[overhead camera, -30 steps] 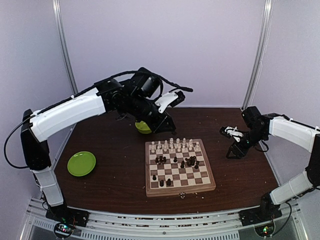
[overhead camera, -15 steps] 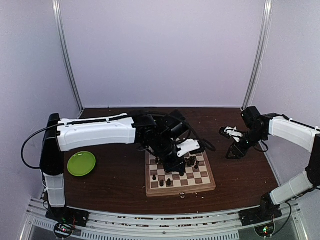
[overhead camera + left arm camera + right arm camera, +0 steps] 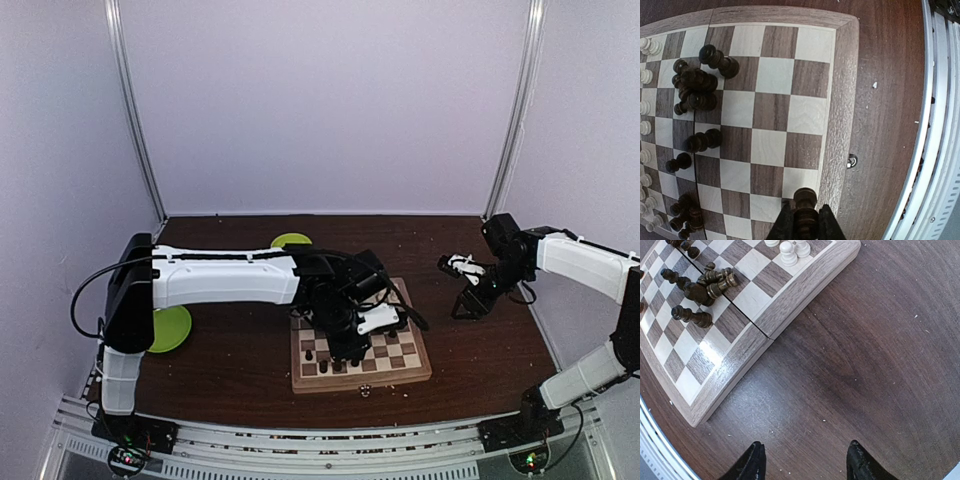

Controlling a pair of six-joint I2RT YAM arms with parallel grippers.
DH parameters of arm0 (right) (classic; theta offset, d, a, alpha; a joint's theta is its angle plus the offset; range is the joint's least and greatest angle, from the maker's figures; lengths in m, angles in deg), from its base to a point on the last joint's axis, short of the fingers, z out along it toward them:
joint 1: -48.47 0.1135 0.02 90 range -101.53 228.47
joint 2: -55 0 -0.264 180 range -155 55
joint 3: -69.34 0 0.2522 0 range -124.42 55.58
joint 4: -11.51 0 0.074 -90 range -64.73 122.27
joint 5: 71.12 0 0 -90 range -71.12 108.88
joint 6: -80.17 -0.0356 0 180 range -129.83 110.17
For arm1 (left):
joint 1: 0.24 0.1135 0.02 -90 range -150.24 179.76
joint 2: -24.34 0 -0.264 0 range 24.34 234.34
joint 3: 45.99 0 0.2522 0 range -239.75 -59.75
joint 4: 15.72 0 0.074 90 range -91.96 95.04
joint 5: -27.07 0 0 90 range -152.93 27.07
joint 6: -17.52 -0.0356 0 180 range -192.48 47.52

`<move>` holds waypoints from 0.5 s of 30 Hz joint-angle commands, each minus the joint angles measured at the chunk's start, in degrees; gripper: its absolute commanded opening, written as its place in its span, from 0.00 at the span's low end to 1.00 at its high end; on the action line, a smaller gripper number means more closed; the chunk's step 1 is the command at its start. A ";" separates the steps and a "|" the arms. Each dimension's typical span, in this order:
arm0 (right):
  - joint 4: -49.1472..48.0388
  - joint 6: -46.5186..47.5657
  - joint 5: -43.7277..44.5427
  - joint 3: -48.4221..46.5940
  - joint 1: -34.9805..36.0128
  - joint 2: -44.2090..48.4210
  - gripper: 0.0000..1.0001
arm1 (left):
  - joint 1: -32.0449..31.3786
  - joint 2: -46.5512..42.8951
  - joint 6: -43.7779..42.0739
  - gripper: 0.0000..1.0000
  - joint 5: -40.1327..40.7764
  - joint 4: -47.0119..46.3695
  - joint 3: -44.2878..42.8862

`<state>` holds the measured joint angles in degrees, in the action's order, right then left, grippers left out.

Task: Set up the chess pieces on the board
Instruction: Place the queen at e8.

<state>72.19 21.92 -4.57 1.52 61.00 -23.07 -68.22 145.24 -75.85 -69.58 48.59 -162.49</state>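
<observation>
The wooden chessboard (image 3: 412,365) lies mid-table; it also shows in the left wrist view (image 3: 845,95) and the right wrist view (image 3: 790,297). My left gripper (image 3: 352,348) hangs over the board's near part, shut on a dark brown chess piece (image 3: 805,210) held above the squares by the near rim. Several dark pieces (image 3: 692,87) lie in a heap and scattered on the board, some toppled. Cream-white pieces (image 3: 646,107) stand along the far rows, also seen in the right wrist view (image 3: 788,252). My right gripper (image 3: 468,300) is open and empty above bare table right of the board.
A lime-green plate (image 3: 170,328) lies at the left, partly behind the left arm. A lime-green bowl (image 3: 291,241) sits at the back. Pale crumbs (image 3: 824,420) dot the dark table. A small metal clasp (image 3: 852,161) sits on the board's near edge. The metal front rail (image 3: 940,125) is close.
My left arm swung from the far side by the bowl down over the board to its near part. The right arm has not moved.
</observation>
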 commanded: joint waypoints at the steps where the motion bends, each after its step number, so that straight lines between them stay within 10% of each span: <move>1: 0.46 0.34 0.94 -0.82 0.43 -0.42 0.55 | 0.13 1.55 -0.65 0.12 -0.85 -2.47 0.22; 15: 0.63 0.42 1.11 -0.94 0.62 -1.16 0.56 | 0.13 3.09 -0.70 0.17 0.18 -2.47 1.31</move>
<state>72.21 21.92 -4.52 1.52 61.00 -23.61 -68.20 147.58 -75.92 -69.67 47.49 -161.73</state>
